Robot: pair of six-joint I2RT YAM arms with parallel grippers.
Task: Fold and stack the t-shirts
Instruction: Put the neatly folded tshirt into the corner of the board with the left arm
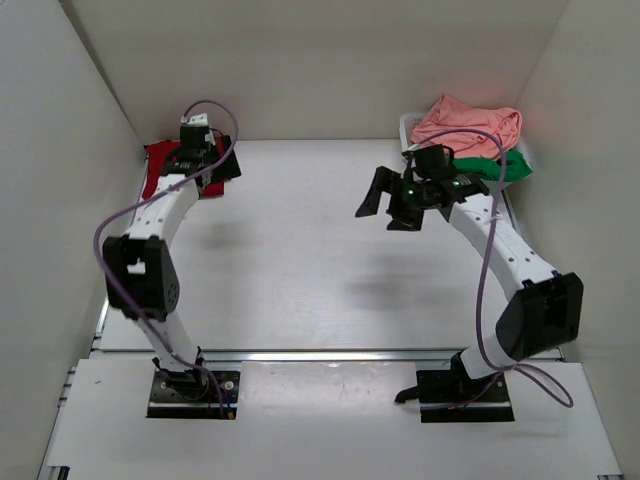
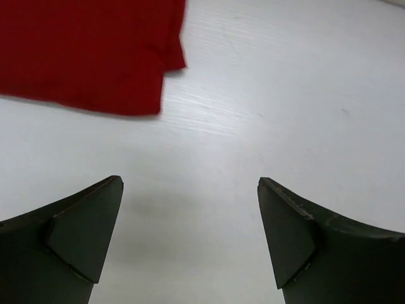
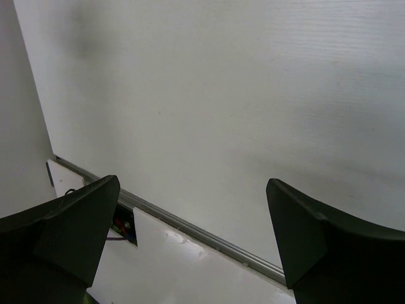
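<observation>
You have the right end effector (image 3: 192,182) wide and empty above the middle of the counter (image 1: 300,250). Farther on, the left end effector (image 2: 190,183) is wide too and holds nothing. Just beyond it the dark red t-shirt (image 2: 88,50) lies flat in the far left corner; it seems folded, though the arm hides most of it in your top view. In the far right corner the salmon pink t-shirt (image 1: 465,125) lies crumpled over the green t-shirt (image 1: 512,167) at the white basket (image 1: 407,124).
</observation>
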